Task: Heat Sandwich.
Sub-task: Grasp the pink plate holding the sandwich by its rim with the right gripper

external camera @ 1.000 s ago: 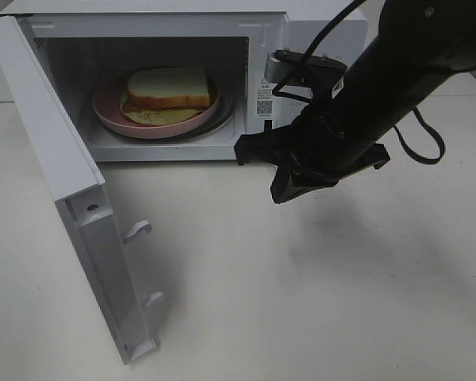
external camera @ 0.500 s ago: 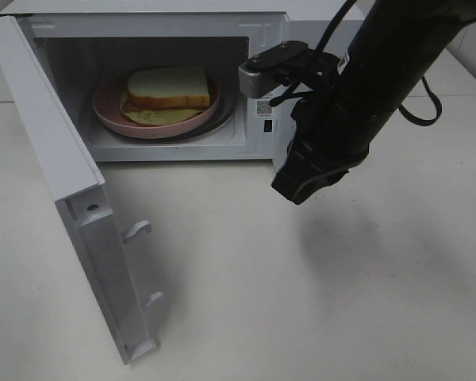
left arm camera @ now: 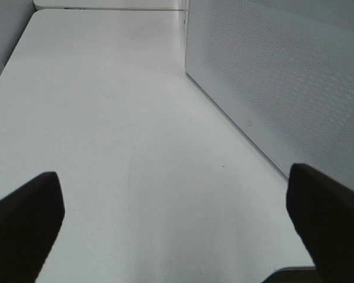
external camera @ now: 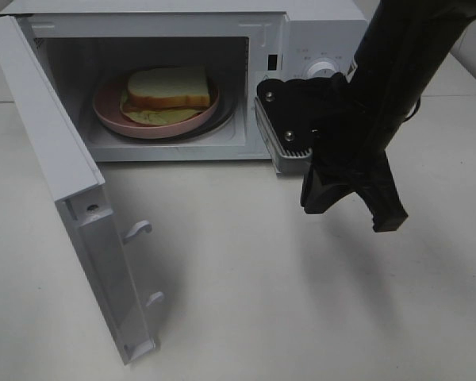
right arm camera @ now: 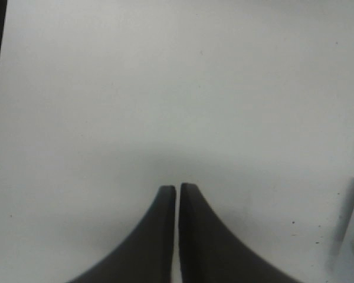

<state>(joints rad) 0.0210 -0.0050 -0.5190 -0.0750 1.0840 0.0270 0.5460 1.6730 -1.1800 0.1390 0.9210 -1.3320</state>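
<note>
Looking at this one, I'd say the loading part is done: the sandwich [external camera: 168,87] sits on the pink plate [external camera: 111,119] inside the microwave [external camera: 317,32], on the turntable, well back from the opening. The door [external camera: 55,159] hangs wide open though, swung out to the left over the table [external camera: 238,302], so nothing is heating yet. My guess at what's left is shutting that door and then turning the dial [external camera: 324,70] on the control panel. The right gripper [right arm camera: 177,194] hovers over bare table in front of that panel, jaws pinched nearly together with only a sliver between them and nothing in its grasp. The left gripper [left arm camera: 177,230] is spread wide and empty, parked low beside the microwave's perforated side wall, out of the overhead shot.
</note>
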